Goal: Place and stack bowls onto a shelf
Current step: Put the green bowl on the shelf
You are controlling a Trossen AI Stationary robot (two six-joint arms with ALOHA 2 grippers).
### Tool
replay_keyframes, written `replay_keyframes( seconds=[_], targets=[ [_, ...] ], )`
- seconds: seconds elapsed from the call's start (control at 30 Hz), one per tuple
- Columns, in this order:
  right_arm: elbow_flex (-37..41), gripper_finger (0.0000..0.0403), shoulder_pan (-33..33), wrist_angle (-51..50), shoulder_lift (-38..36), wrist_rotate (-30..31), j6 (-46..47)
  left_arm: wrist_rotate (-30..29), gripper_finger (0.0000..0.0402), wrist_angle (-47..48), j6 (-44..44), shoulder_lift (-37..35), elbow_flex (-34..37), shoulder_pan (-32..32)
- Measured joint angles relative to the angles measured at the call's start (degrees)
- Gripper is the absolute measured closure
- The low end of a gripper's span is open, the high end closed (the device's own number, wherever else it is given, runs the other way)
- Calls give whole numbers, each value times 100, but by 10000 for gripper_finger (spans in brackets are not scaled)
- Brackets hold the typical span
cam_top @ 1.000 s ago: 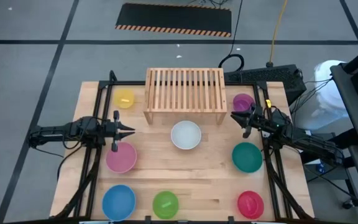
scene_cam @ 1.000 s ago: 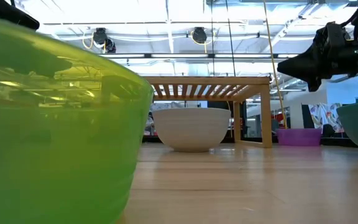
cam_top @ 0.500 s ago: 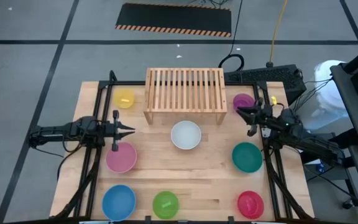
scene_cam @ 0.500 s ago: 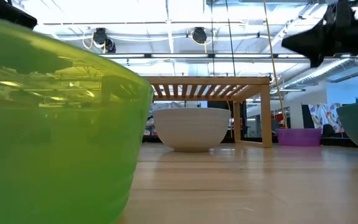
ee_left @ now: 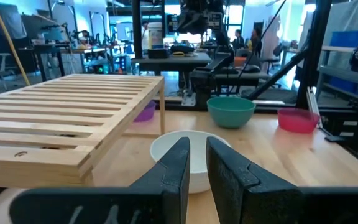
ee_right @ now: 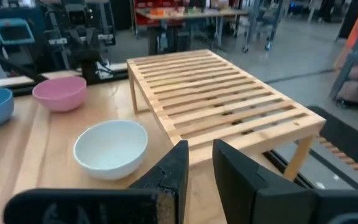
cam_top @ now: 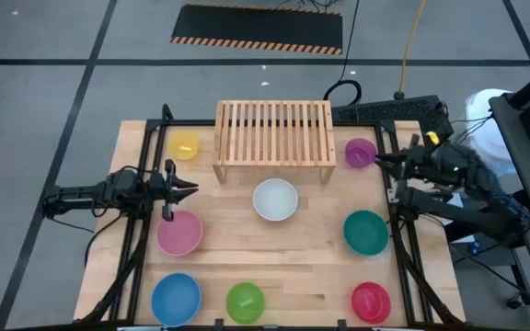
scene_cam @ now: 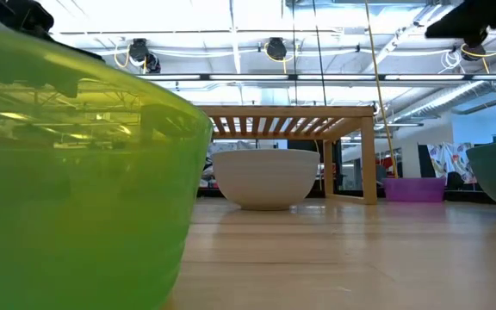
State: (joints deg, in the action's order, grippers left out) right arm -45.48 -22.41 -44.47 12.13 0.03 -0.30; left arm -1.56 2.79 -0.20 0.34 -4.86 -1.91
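Observation:
The light-wood shelf (cam_top: 273, 131) stands at the table's far middle with nothing on its slats. Eight bowls sit on their bases on the table: yellow (cam_top: 184, 144), purple (cam_top: 360, 152), white (cam_top: 275, 199), pink (cam_top: 179, 232), teal (cam_top: 365, 232), blue (cam_top: 175, 298), lime green (cam_top: 245, 302) and red (cam_top: 371, 301). My left gripper (cam_top: 191, 190) hovers level at the left, just beyond the pink bowl, narrowly open and holding nothing. My right gripper (cam_top: 380, 161) hangs high at the right, beside the purple bowl, narrowly open and holding nothing.
Black frame rails (cam_top: 145, 239) run along the table's left and right sides under the arms. Bare wood lies between the white bowl and the near row of bowls. Cables and a black textured case lie behind the table's far right corner.
My right gripper has risen well above the table and drawn back toward the right edge, leaving its place over the table near the purple bowl; in the low view it has climbed to the picture's top. No bowl has moved.

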Motion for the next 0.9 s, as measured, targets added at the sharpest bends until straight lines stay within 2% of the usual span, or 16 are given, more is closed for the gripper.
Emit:
replay_keyframes(
  seconds=[0.23, 0.47, 0.7, 0.9],
  targets=[
    [-1352, 337, 0, -1587, 931, -14, -2, 0, 341, 0, -36, 0, 0, 0],
    [-2183, 337, 0, -3356, 2156, -11, -457, 0, 341, 0, -34, 0, -2, 0],
    [-2239, 337, 2, -3152, 2964, -11, -645, 0, 341, 0, -34, 0, -4, 0],
    [-2239, 337, 2, -2766, 3352, -26, -160, 0, 341, 0, -32, 0, -4, 0]
  ],
)
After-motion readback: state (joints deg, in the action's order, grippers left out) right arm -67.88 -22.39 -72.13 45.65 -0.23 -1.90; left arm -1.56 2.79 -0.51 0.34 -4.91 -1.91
